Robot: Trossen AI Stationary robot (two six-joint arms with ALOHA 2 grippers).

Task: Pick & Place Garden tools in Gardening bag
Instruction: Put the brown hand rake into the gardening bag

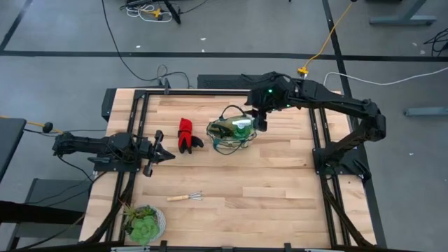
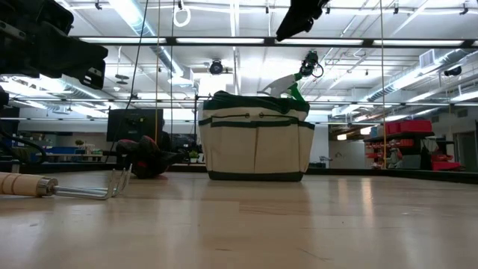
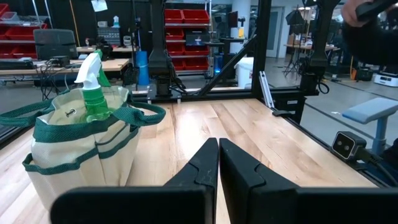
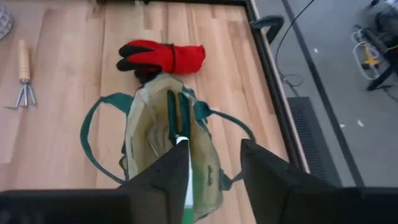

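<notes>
The tan gardening bag (image 1: pixel 232 133) with green trim stands on the table's far middle; it also shows in the low view (image 2: pixel 256 138). A green spray bottle with a white nozzle (image 2: pixel 287 82) sticks up out of it, and a green-handled tool (image 4: pixel 171 112) lies inside. My right gripper (image 1: pixel 260 119) hangs open above the bag's right side, clear of the bottle (image 4: pixel 214 155). The red-and-black gloves (image 1: pixel 187 135) lie left of the bag. The wooden-handled mini rake (image 1: pixel 185 197) lies flat nearer the front. My left gripper (image 1: pixel 164 155) is shut and empty at the table's left.
A green succulent in a pale pot (image 1: pixel 143 222) stands at the near left corner. Black frame rails (image 1: pixel 318 133) run along the table's left and right sides. Bare wood (image 1: pixel 280 189) lies right of the rake and in front of the bag.
</notes>
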